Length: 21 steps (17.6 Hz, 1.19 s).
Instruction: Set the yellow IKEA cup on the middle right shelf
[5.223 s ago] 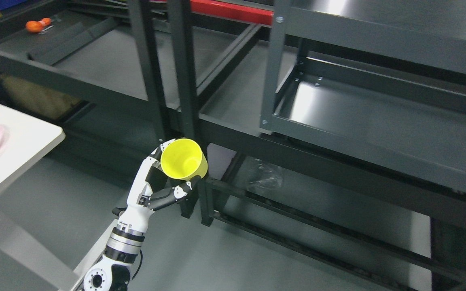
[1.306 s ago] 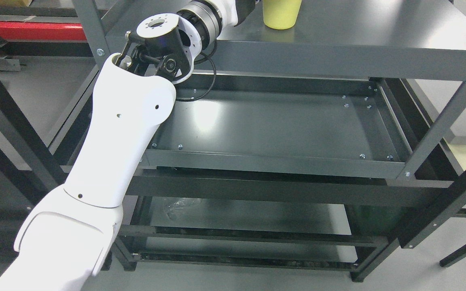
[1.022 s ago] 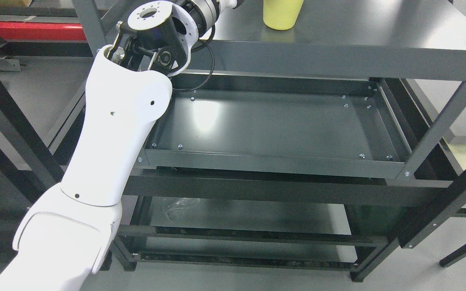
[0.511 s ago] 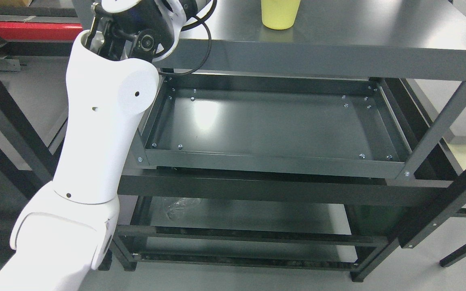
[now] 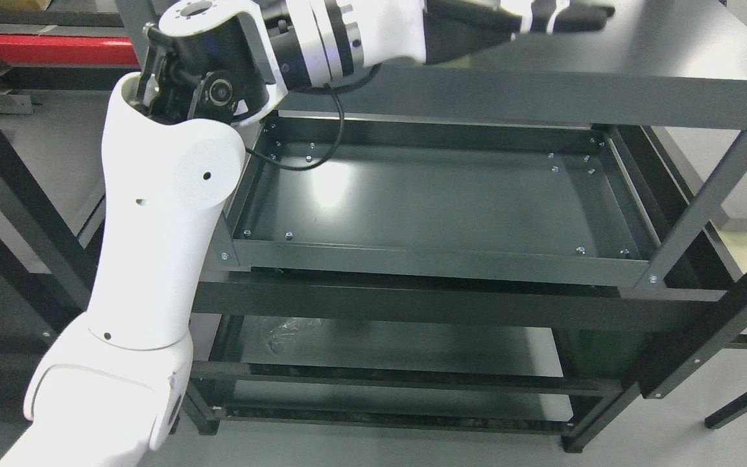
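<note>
You see left arm [image 5: 159, 214] reaching over top shelf [image 5: 639, 58], hand [image 5: 542, 13] mostly cropped, grip can't tell, cup hidden.

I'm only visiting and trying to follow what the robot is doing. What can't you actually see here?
- Yellow cup: it shows nowhere in the head view. The left forearm and left hand cover part of the top shelf.
- Left hand: cut off by the picture's top edge, so its grip is unclear.
- Right arm: out of view.
- Crumpled clear thing on the bottom shelf: too faint to identify.
</note>
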Available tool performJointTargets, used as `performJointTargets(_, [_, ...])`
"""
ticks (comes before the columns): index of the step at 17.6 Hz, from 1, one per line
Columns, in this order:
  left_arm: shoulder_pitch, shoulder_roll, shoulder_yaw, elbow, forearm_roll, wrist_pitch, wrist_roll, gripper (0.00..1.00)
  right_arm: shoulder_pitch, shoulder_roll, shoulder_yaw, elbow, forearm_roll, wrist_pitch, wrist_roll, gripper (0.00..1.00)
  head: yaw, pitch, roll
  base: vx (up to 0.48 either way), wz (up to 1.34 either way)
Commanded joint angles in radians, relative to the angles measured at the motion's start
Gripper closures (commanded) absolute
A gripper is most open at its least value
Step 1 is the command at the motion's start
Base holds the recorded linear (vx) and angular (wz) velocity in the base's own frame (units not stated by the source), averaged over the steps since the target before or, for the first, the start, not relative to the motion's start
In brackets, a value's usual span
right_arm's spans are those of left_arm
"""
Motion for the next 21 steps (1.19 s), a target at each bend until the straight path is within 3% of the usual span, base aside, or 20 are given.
performJointTargets(1, [0.157,0.032,-0.055,-0.115,0.070,0.103,-0.068,0.01,0.014,-0.017,0.017,0.000,-0.025,0.001,0.001,0.01,0.0000,0.000,0.000,0.000,0.00])
performJointTargets(5, [0.300,0.052,-0.219,-0.134,0.060,0.098,-0.065,0.01,0.014,-0.017,0.017,0.000,-0.025,0.001,0.001,0.01,0.0000,0.000,0.000,0.000,0.00])
performJointTargets(7, [0.381,0.041,-0.244,-0.115,-0.026,0.075,-0.054,0.01,0.014,-0.017,0.017,0.000,-0.025,0.001,0.001,0.01,0.0000,0.000,0.000,0.000,0.00])
performJointTargets(8, [0.420,0.037,-0.237,-0.091,-0.132,0.014,-0.056,0.01,0.014,-0.017,0.017,0.000,-0.025,0.001,0.001,0.01,0.0000,0.000,0.000,0.000,0.00])
performJointTargets(9, [0.467,0.017,-0.217,-0.035,-0.257,-0.129,-0.056,0.01,0.014,-0.017,0.017,0.000,-0.025,0.001,0.001,0.01,0.0000,0.000,0.000,0.000,0.00])
performJointTargets(12, [0.510,0.017,-0.154,0.099,-0.409,-0.441,-0.042,0.01,0.014,-0.017,0.017,0.000,-0.025,0.001,0.001,0.01,0.0000,0.000,0.000,0.000,0.00])
performJointTargets(15, [0.547,0.017,0.010,0.182,-0.613,-0.589,0.128,0.01,0.014,-0.017,0.017,0.000,-0.025,0.001,0.001,0.01,0.0000,0.000,0.000,0.000,0.00])
performJointTargets(17, [0.558,0.017,0.085,0.225,-0.728,-0.691,0.345,0.01,0.014,-0.017,0.017,0.000,-0.025,0.001,0.001,0.01,0.0000,0.000,0.000,0.000,0.00])
performJointTargets(19, [0.589,0.017,0.151,0.231,-0.810,-0.729,0.557,0.01,0.014,-0.017,0.017,0.000,-0.025,0.001,0.001,0.01,0.0000,0.000,0.000,0.000,0.00])
performJointTargets(21, [0.630,0.017,0.197,0.225,-0.819,-0.732,0.587,0.01,0.014,-0.017,0.017,0.000,-0.025,0.001,0.001,0.01,0.0000,0.000,0.000,0.000,0.00])
